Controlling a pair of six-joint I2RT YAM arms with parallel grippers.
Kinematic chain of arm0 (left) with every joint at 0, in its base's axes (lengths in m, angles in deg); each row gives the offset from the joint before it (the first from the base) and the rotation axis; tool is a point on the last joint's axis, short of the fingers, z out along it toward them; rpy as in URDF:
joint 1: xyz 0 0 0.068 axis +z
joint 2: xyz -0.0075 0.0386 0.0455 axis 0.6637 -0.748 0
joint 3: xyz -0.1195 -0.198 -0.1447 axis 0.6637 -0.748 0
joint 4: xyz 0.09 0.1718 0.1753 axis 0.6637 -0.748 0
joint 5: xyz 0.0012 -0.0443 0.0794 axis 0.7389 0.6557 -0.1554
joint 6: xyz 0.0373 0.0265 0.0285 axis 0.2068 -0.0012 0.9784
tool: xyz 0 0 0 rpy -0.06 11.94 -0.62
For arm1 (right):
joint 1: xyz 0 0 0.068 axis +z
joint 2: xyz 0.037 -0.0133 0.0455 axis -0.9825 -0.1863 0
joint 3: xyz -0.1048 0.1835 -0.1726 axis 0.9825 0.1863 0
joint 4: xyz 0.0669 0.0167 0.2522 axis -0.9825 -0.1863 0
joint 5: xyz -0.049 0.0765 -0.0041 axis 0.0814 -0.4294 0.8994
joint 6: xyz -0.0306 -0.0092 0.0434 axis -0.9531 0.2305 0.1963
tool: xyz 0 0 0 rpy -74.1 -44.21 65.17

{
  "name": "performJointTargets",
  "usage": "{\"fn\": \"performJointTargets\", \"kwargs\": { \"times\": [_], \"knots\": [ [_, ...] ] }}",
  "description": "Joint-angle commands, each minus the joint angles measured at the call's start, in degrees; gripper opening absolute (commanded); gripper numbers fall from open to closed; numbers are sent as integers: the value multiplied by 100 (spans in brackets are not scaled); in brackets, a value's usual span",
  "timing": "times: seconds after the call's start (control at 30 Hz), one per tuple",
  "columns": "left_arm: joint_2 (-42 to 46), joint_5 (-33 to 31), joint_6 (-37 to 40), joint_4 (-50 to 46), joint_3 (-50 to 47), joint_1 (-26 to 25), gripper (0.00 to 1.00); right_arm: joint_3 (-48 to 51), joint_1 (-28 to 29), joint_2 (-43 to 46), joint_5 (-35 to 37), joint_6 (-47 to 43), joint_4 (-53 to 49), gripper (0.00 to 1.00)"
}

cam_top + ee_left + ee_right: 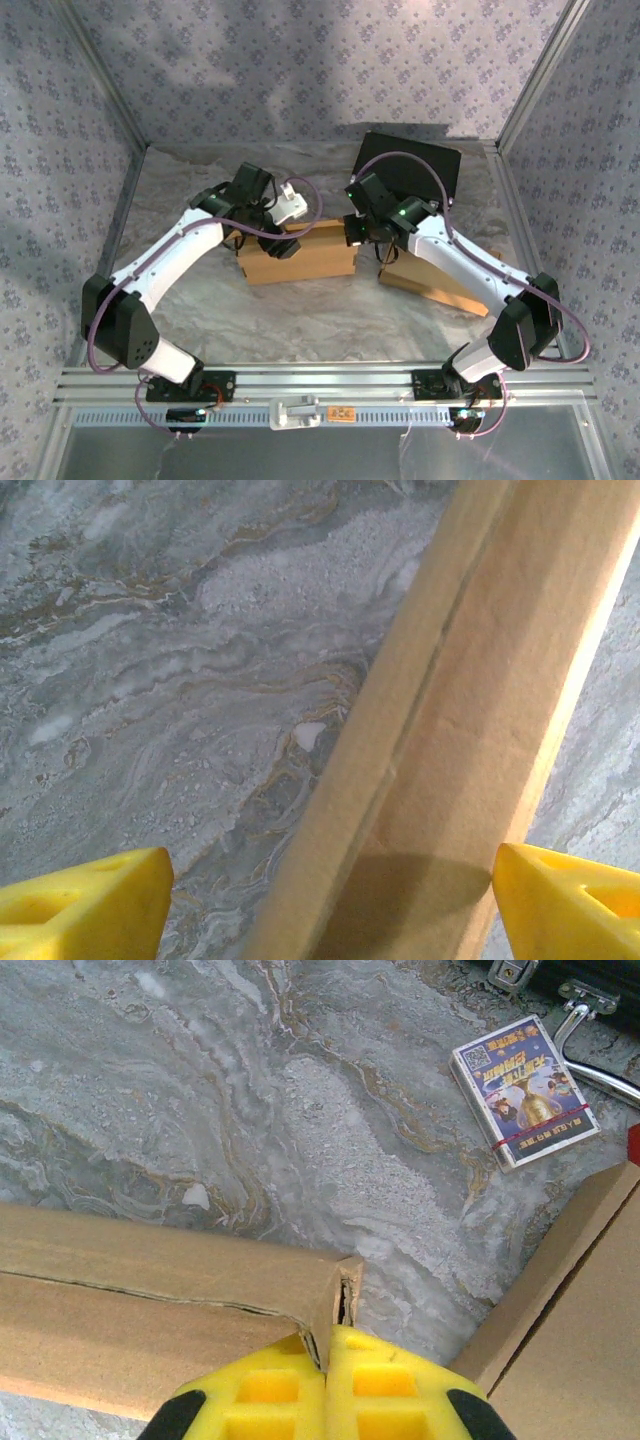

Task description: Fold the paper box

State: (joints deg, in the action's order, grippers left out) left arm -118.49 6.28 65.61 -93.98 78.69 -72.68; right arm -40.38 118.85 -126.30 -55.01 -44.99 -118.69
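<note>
Right gripper (327,1345) is clamped on the end wall of the paper box (297,252), which lies on the table (300,325); left gripper (330,880) straddles the box's long side, jaws apart. Right of the box lies loose cardboard (430,280). I fear tearing that split corner if I pull sideways

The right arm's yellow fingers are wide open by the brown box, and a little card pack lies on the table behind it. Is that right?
Not quite. The right gripper is shut, not wide open. It is pinched on the corner of the paper box, as the right wrist view shows. The card pack does lie on the table beyond the box.
</note>
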Motion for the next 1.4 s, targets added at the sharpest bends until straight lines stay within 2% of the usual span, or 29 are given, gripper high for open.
{"fn": "performJointTargets", "kwargs": {
  "times": [0.0,0.2,0.33,0.5,0.6,0.67,0.8,0.87,0.97,1.07,1.17,1.37],
  "knots": [
    [266,54,-258,270,-31,55,83,71,98,143,232,123,-185,0],
    [543,159,-630,400,-33,99,83,52,175,128,366,174,-208,0],
    [1034,119,-832,857,-286,97,84,31,217,131,470,198,-269,0],
    [1662,-725,-1417,871,-298,121,80,20,272,157,598,235,-348,0],
    [1934,-1236,-2175,325,-137,244,71,30,282,165,632,268,-367,0],
    [2069,-1250,-2735,-253,-29,446,64,22,308,165,656,268,-367,0],
    [2182,-1150,-3360,-1515,258,879,59,-29,314,145,676,286,-404,0],
    [2182,-1141,-3391,-2130,450,1102,58,-31,312,151,677,295,-414,0],
    [2182,-1048,-3177,-2471,491,1252,61,-35,313,142,656,277,-414,0],
    [2069,-869,-3074,-2567,338,1281,61,-31,317,128,621,246,-410,0],
    [1934,-989,-2976,-2651,160,1290,61,-23,316,130,603,253,-409,0],
    [1787,-924,-2764,-2500,2,1307,55,0,312,127,573,277,-406,0]
  ]
}}
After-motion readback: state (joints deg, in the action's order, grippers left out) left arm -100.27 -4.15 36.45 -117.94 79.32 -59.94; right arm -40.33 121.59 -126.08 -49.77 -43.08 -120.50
